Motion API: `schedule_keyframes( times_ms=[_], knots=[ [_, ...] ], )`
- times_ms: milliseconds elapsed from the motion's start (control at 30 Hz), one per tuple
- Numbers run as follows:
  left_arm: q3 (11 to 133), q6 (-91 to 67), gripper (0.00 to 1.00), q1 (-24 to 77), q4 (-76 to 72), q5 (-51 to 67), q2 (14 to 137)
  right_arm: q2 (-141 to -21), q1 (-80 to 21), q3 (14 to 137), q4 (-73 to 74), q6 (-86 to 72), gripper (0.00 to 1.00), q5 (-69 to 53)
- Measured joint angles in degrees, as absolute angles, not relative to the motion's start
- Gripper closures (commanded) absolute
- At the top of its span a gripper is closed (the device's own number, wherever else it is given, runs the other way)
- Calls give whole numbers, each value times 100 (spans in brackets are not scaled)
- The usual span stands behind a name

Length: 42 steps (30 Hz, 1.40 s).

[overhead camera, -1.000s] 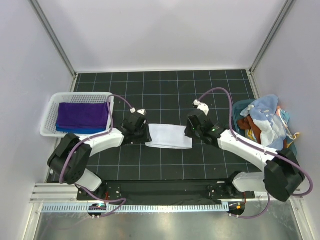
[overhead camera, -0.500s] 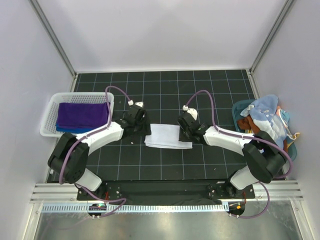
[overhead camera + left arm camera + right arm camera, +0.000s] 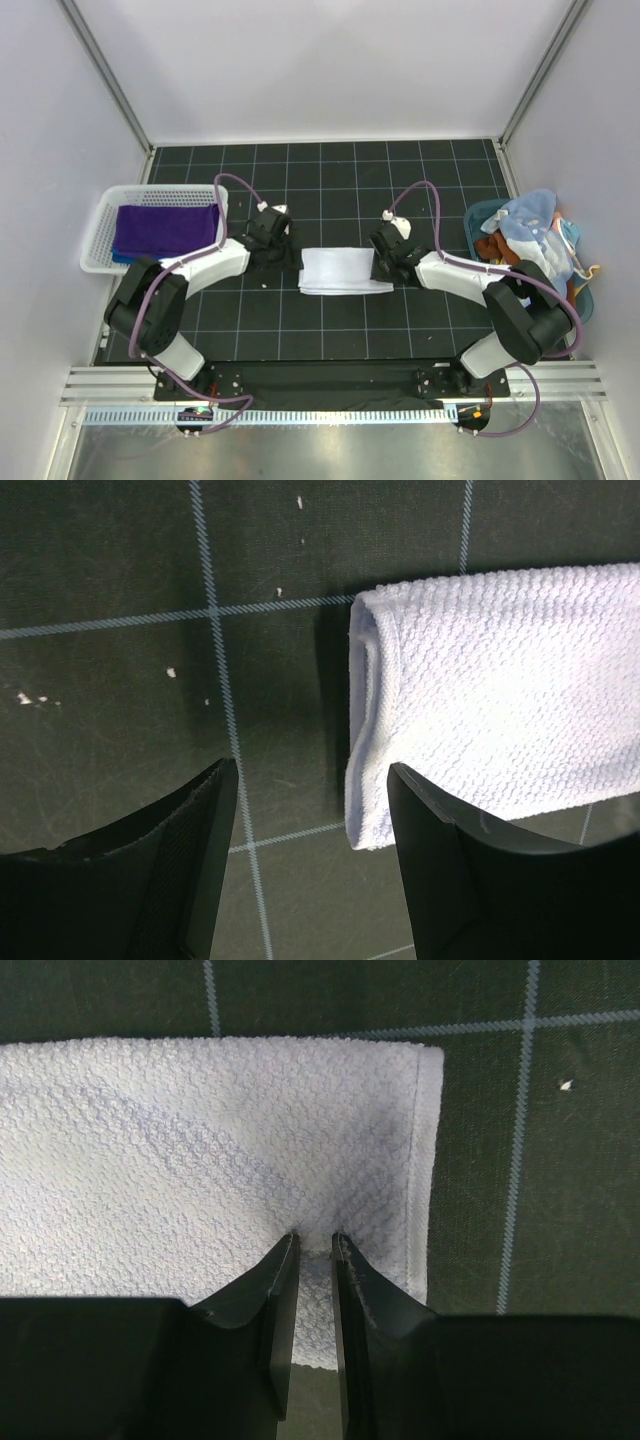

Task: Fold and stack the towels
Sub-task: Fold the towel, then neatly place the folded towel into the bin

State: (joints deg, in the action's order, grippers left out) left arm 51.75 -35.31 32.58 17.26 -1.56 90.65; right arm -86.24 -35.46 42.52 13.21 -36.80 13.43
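Jaws of L gripper (image 3: 310,780) open, white towel (image 3: 340,271) end at gap; R gripper (image 3: 315,1242) jaws press on opposite end. Long axis parallel to desk near edge.

Bare worktop (image 3: 330,170) lies open above and below the white towel (image 3: 343,271) at centre, flanked closely by the left claw (image 3: 310,810) and right claw (image 3: 315,1250), while a basket (image 3: 97,235) blocks the left edge and a heaped bin (image 3: 478,215) the right.

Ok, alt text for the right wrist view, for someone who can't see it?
The right gripper presses down on the white towel near its hemmed side edge, jaws nearly closed. The towel lies on a dark gridded mat.
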Motion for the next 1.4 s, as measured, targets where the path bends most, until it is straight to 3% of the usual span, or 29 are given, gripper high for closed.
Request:
schedule_keyframes(
  times_ms=[233, 933, 1033, 1267, 1400],
  knots=[
    [5175, -3557, 32, 3258, 1525, 187, 9391, -8624, -3428, 4252, 1293, -3625, 73, 1280],
    [5251, -3774, 50, 3590, 620, 178, 9815, -8611, -3376, 4244, 1262, -3544, 73, 1164],
    [5290, -3859, 58, 3649, 552, 115, 9889, -8611, -3350, 4244, 1247, -3531, 73, 1107],
    [5511, -3885, 89, 3752, 622, 8, 10108, -8611, -3301, 4254, 1247, -3479, 73, 978],
    [5771, -3828, 100, 3793, 1033, -148, 10175, -8611, -3247, 4506, 1479, -3417, 73, 904]
  ],
)
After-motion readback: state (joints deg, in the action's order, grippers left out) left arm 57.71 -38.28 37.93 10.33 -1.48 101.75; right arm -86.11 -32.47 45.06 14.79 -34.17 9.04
